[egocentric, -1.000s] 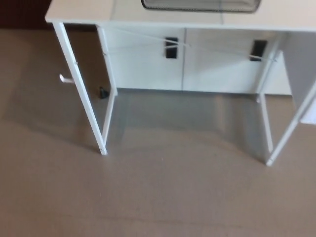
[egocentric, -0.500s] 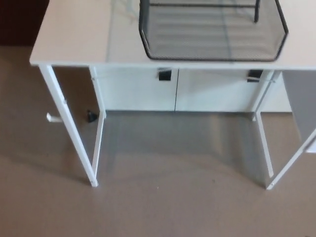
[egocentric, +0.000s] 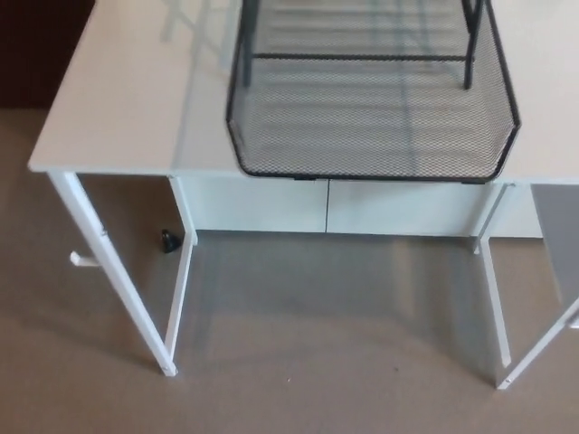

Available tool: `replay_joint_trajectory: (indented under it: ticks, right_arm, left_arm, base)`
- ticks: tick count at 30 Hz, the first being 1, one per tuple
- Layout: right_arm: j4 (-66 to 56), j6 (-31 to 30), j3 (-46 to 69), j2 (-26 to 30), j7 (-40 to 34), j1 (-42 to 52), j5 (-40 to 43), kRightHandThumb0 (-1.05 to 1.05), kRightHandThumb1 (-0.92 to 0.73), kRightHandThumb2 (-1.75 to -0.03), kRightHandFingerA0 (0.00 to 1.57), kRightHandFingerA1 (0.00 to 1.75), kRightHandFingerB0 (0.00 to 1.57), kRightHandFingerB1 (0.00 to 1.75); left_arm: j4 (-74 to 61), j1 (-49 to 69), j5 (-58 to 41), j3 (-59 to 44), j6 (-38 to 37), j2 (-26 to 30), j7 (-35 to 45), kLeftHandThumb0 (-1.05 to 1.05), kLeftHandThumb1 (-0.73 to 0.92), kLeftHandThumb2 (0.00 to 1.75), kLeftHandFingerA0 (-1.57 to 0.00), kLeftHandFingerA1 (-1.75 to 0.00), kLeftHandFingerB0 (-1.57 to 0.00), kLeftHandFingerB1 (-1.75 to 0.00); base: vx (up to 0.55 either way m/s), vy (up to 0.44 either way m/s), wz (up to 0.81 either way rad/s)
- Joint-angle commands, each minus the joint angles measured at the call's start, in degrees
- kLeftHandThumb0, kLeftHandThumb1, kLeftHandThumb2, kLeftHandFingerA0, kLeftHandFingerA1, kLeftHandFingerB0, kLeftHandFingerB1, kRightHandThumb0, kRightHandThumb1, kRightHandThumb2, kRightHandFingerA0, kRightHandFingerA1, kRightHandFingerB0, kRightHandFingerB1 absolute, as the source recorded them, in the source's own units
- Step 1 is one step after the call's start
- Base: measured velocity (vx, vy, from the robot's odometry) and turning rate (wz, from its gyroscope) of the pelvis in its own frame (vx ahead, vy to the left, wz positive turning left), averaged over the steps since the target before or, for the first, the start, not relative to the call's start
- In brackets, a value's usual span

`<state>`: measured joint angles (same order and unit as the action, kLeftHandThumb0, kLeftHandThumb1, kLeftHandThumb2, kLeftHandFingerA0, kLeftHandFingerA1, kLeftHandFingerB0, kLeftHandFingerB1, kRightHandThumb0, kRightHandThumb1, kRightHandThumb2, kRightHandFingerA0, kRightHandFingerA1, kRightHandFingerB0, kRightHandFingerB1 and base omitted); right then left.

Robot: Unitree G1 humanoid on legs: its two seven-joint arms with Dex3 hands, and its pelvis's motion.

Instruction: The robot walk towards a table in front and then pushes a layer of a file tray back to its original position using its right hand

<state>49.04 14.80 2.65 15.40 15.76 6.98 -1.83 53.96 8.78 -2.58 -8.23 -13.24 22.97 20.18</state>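
the black mesh file tray layer (egocentric: 371,117) juts out to the white table's (egocentric: 118,117) near edge. it looks light, stiff and easy-sliding; push its front rim. neither hand shows, so finger state and relative placement can't be told.

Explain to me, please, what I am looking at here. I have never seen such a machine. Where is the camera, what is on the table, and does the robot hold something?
The camera sits on a humanoid robot's head and looks down in front of it. You see a white table with thin white legs, standing on a brown floor. On the table rests a black wire-mesh file tray; one raised layer sticks out toward the robot, reaching the table's front edge. A small dark object lies on the floor under the table; what it is cannot be told. Neither of the robot's hands shows in this picture, so nothing is seen held.
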Motion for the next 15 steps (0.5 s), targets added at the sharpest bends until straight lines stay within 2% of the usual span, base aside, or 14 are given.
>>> replay_joint_trajectory:
  ticks: [1, 7, 8, 9, 15]
  right_arm:
    - [-0.05, -0.29, -0.04, -0.21, -0.1, 0.44, 0.23, -0.33, -0.56, -0.56, 0.66, 0.46, 0.56, 0.43]
    - [-0.29, -1.1, -0.32, 0.07, -0.25, -0.01, -0.08, -0.35, -0.55, -0.56, 0.69, 0.46, 0.57, 0.42]
    - [-0.4, -1.15, -0.39, 0.13, -0.14, -0.01, -0.12, -0.36, -0.56, -0.57, 0.68, 0.46, 0.56, 0.42]
    - [-0.54, -1.1, -0.46, 0.22, 0.1, 0.05, -0.16, -0.36, -0.56, -0.57, 0.68, 0.46, 0.56, 0.42]
    - [0.31, -1.46, 0.11, 0.07, 0.47, -0.77, 0.7, -0.34, -0.56, -0.57, 0.67, 0.46, 0.57, 0.43]
  left_arm:
    - [0.03, 0.1, 0.32, -0.11, 0.76, 1.4, 0.27, -0.26, 0.51, 0.55, -0.7, -0.44, -0.52, -0.39]
    - [1.76, 0.28, 0.48, -0.15, -1.42, 1.28, 0.08, -0.29, 0.51, 0.55, -0.71, -0.43, -0.51, -0.39]
    - [1.78, 0.19, 0.52, -0.1, -1.27, 1.29, 0.05, -0.29, 0.51, 0.55, -0.71, -0.43, -0.51, -0.38]
    - [1.76, 0.13, 0.64, -0.01, -1.19, 1.32, -0.09, -0.29, 0.51, 0.55, -0.71, -0.43, -0.51, -0.38]
    - [1.37, -0.17, 1.04, 0.6, -1.42, 1.37, -0.46, -0.3, 0.5, 0.55, -0.69, -0.43, -0.51, -0.38]
  base:
    - [0.16, -0.037, -0.04]
    - [0.15, 0.041, -0.16]
    - [0.16, 0.157, -0.09]
    - [0.22, 0.294, 1.06]
    - [0.17, 0.241, -0.06]
